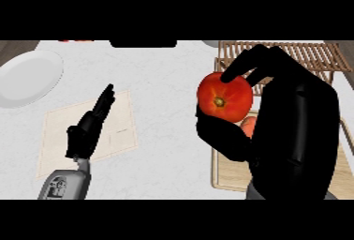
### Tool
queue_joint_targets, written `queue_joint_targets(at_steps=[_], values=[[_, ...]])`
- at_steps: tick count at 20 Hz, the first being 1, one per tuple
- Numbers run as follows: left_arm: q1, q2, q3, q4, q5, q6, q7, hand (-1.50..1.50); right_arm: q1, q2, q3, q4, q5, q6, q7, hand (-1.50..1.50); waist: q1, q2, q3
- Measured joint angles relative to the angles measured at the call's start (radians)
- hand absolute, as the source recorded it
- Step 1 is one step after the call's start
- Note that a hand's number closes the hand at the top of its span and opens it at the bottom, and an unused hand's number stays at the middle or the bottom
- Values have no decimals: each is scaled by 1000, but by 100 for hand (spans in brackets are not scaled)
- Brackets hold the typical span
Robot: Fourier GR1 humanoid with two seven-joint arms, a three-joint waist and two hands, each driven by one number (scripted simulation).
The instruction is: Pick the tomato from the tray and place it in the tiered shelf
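tomato (224,97) | gripped in right hand (290,122) | near tiered shelf (290,55) front edge

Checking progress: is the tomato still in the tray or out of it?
Out. The right hand has its fingers and thumb curled round the tomato, holding it up above the tray, short of the tiered shelf.

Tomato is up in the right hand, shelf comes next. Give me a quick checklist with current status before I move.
1. Tomato held by right hand, fingers curled round it: ok.
2. Tomato lifted off the tray: ok.
3. Tiered shelf in view beyond the hand: ok.
4. Free slot on the shelf: cannot tell, the hand hides part of it.
5. Left hand open over the mat, away from the path: ok.
6. White plate far left, out of the way: ok.
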Motion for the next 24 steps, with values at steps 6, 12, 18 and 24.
queue_joint_targets(at_steps=[6,12,18,24], values=[[11,-5,-8,-16,-10,7,-3,0,-109,-5,-162,35,-7,74,-36,150,2,1,0],[-12,-6,-1,2,-3,0,6,0,-219,-29,-286,138,20,100,-80,150,3,3,1],[-1,-7,-7,-19,-9,-1,17,0,-269,-95,-385,223,9,101,-143,150,6,3,1],[-28,-7,1,-12,-7,0,32,0,-249,-171,-419,308,13,54,-236,150,5,5,1]])
